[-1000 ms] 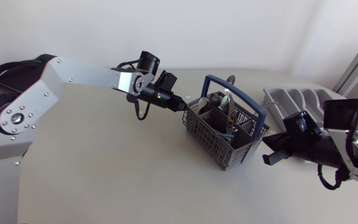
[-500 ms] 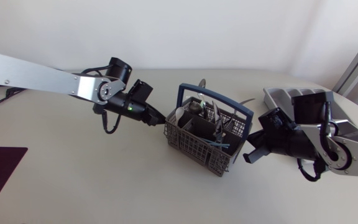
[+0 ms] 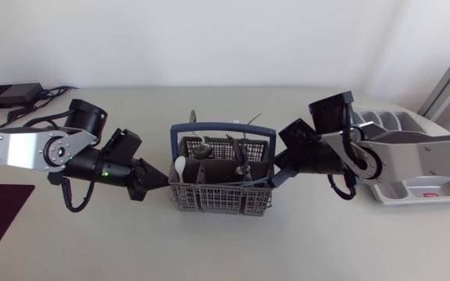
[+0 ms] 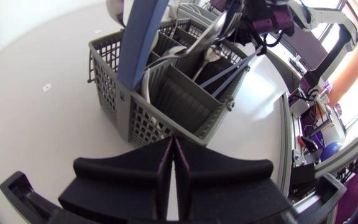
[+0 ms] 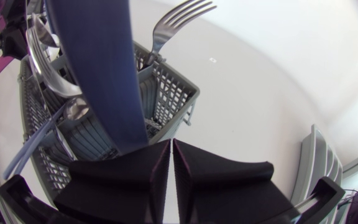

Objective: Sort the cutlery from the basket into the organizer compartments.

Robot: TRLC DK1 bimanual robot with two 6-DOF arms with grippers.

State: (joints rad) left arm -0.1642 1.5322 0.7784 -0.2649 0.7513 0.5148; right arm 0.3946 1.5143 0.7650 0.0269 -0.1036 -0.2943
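Pale table (image 3: pixel 311 246), basket (image 3: pixel 221 200) mid-table, organizer (image 3: pixel 385 119) at right edge

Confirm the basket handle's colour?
Blue handle on a grey basket; shows best in the right wrist view.

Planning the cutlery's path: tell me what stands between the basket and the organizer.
The right gripper and right arm lie between the basket and the organizer, the gripper's tip at the basket's right end. Nothing else shows there.
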